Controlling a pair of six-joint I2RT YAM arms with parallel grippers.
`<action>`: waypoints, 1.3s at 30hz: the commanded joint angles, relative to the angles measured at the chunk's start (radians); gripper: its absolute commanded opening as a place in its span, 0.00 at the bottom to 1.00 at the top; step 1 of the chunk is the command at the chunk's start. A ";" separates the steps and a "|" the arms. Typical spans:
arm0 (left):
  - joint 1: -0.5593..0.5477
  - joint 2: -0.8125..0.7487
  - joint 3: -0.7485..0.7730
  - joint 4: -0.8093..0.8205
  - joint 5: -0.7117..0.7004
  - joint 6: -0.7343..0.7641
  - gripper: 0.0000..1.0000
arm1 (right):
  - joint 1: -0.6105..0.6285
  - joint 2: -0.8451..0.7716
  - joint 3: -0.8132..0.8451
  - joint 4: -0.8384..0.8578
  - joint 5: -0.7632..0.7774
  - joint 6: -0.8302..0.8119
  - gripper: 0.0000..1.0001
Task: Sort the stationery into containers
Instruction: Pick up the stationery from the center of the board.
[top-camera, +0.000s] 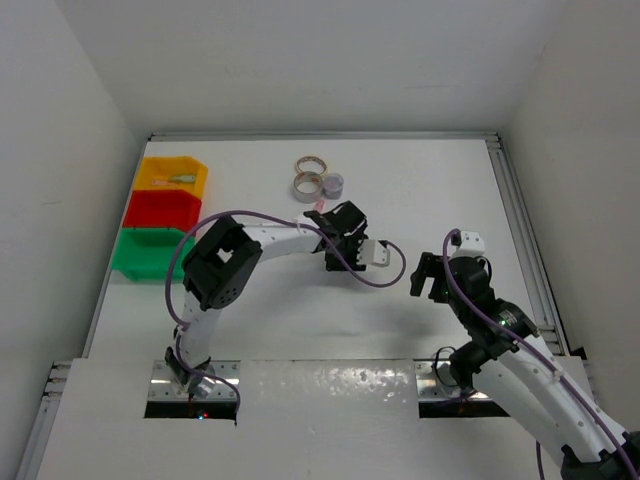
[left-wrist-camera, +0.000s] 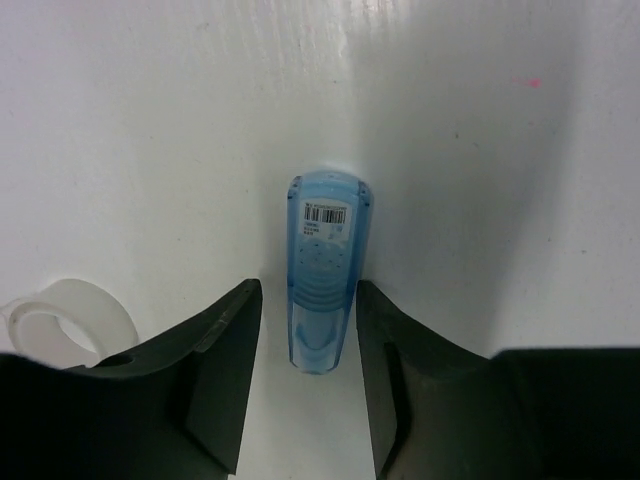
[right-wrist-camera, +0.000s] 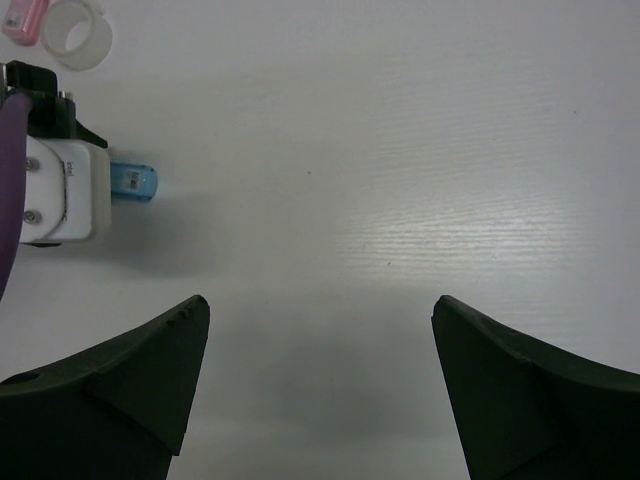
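1. Top view: my left hand (top-camera: 340, 243) hovers over the surface (top-camera: 430, 190), just on the near side of the white tape ring (top-camera: 307, 185).
2. Left wrist: pickup step. A translucent blue stick (left-wrist-camera: 325, 275) with a barcode label lies flat between my narrowly parted fingers (left-wrist-camera: 215, 380), near the ring. Next, I judge: squeeze, then lift.
3. Right wrist: my right hand (right-wrist-camera: 320, 390) gapes wide and empty, well apart from the ring.

Bright, even overhead light; soft shadows; blurred near fingers (left-wrist-camera: 225, 385) in wrist views.
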 joint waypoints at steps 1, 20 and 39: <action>-0.005 0.118 -0.015 -0.112 0.001 -0.014 0.42 | 0.006 -0.003 0.014 -0.007 0.023 -0.011 0.91; 0.005 0.216 0.125 -0.325 0.093 -0.068 0.00 | 0.008 -0.077 0.045 -0.083 0.104 -0.005 0.91; 0.534 -0.100 0.359 -0.163 0.226 -0.949 0.00 | 0.008 0.026 0.071 -0.004 0.130 0.026 0.89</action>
